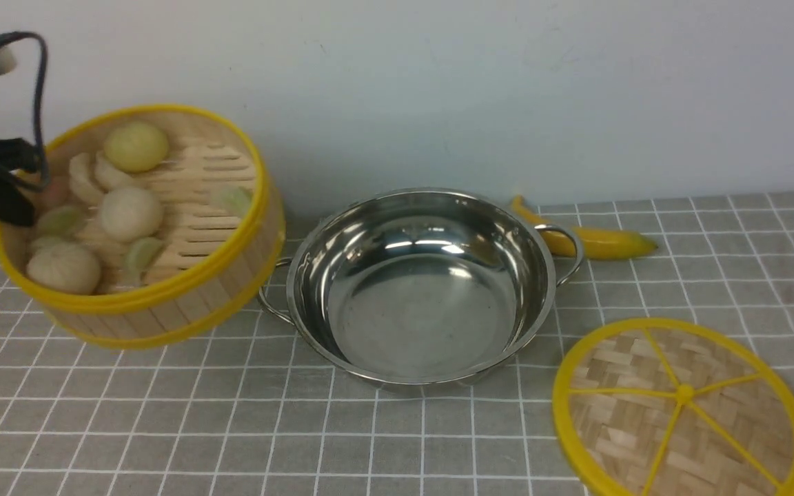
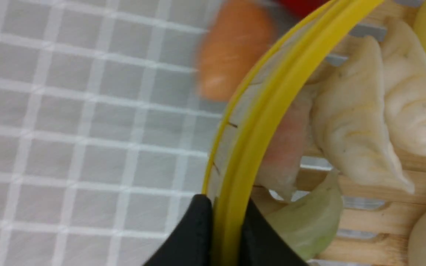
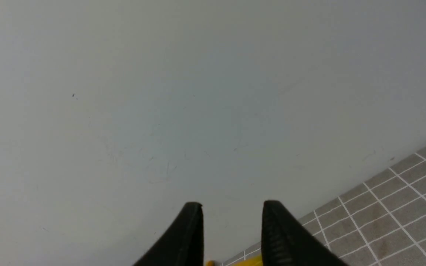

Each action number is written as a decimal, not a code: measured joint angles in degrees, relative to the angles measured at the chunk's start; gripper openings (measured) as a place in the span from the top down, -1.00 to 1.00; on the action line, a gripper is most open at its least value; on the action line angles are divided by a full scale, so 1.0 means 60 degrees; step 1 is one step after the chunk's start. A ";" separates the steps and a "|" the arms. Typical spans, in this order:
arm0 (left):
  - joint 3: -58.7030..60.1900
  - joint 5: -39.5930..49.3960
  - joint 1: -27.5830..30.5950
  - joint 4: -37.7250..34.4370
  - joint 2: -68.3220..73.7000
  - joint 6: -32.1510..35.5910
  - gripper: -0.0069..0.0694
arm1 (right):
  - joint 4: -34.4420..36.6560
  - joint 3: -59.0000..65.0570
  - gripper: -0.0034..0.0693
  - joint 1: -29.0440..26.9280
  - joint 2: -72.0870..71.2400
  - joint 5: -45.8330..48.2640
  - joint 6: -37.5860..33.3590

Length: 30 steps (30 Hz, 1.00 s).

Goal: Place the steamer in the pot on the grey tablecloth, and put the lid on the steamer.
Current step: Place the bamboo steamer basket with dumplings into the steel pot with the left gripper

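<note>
At the left of the front frame, left gripper (image 1: pixel 5 196) is clamped on the steamer (image 1: pixel 183 303) rim, basket tilted, just left of the pot (image 1: pixel 424 310) at centre. Lid (image 1: pixel 679 406) lies flat on the grey tablecloth (image 1: pixel 163 427), lower right. Right gripper (image 3: pixel 231 216) is spread, holding nothing.

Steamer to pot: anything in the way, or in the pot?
Nothing visible. The steamer, clamped at its rim by the left gripper, is held tilted just left of the pot, whose bowl is empty. The lid lies right of the pot and a banana behind its right handle, both off that path.
</note>
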 joint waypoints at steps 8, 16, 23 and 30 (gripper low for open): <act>-0.1584 0.0135 -0.3463 0.0536 0.1416 -0.1108 0.69 | 0.0000 0.0000 0.24 0.0000 0.0000 0.0019 0.0000; -0.2984 0.0137 -0.4852 0.1713 0.3247 -0.1792 0.69 | 0.0000 0.0000 0.24 0.0000 0.0000 0.0040 0.0000; -0.3197 -0.0372 -0.4882 0.1375 0.3998 -0.1826 0.69 | 0.0000 0.0000 0.24 0.0000 0.0000 0.0040 0.0000; -0.3217 -0.0861 -0.4882 0.1314 0.4464 -0.1826 0.69 | 0.0000 0.0000 0.24 0.0000 0.0000 0.0040 0.0000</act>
